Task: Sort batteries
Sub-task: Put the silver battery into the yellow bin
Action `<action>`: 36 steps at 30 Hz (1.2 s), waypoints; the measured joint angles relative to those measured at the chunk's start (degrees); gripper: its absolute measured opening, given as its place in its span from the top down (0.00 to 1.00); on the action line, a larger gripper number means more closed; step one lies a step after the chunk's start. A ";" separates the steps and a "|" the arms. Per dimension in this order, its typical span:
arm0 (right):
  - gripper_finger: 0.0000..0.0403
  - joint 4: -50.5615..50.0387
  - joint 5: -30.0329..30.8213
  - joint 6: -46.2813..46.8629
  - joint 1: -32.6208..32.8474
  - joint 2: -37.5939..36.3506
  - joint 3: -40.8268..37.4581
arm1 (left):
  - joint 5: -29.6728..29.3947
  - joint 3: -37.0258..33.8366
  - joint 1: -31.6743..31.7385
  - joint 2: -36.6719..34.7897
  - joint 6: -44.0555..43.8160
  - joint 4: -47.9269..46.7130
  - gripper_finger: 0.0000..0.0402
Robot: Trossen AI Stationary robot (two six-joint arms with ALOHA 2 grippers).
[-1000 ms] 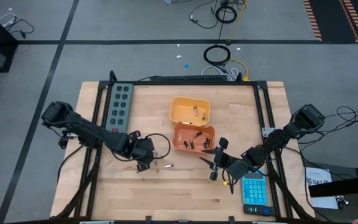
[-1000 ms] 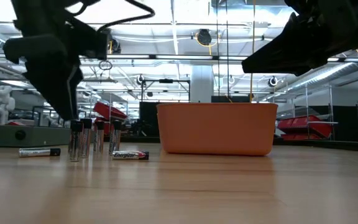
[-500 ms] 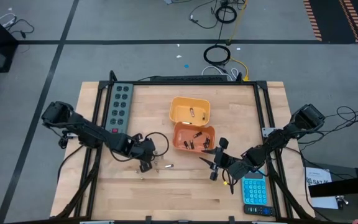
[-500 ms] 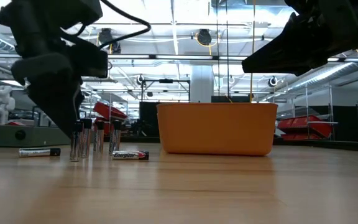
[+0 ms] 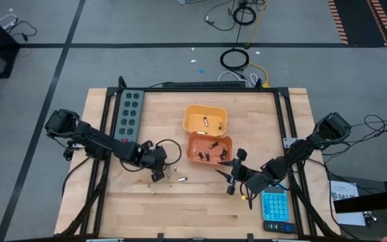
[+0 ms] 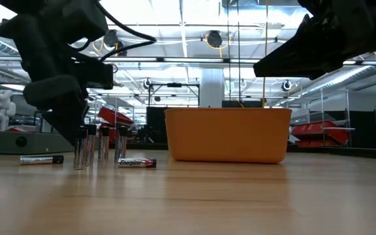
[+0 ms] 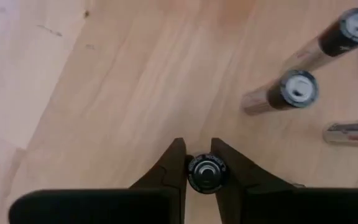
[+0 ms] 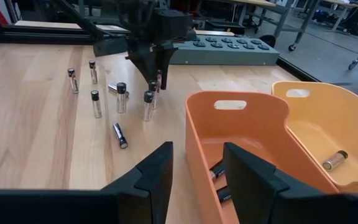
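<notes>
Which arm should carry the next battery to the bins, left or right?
Left. The left gripper is already closed around an upright battery among the standing cells. The right gripper hovers open and empty beside the darker orange bin.

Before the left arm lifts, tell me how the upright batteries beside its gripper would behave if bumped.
The standing batteries are tall and thin on small flat ends, so a nudge would probably topple them. Being round, a fallen one would likely roll on the smooth wooden table, like the one lying flat. The left gripper is shut on one battery, close to its neighbours, so contact seems possible.
</notes>
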 joint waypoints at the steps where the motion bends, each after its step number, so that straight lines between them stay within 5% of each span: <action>1: 0.67 0.02 0.00 0.00 -0.02 0.00 0.00 | -0.10 0.00 0.55 0.00 0.75 -0.03 0.87; 11: 0.67 2.32 -0.02 -1.73 -0.02 0.00 0.00 | -4.55 0.12 14.15 0.07 17.62 8.50 0.87; 21: 0.67 2.40 -0.03 -1.99 -0.11 0.00 0.00 | 8.39 5.35 25.04 0.05 29.46 23.78 0.87; 25: 0.67 2.40 -0.04 -2.30 -0.11 0.00 0.00 | 8.90 6.08 26.84 0.07 29.85 28.24 0.86; 32: 0.67 2.45 -0.24 -2.64 -0.71 0.00 0.00 | 8.93 7.79 28.53 0.07 29.91 30.15 0.56; 36: 0.67 2.45 -0.24 -2.63 -0.74 0.00 0.00 | 9.03 9.54 28.53 0.09 29.96 28.05 0.48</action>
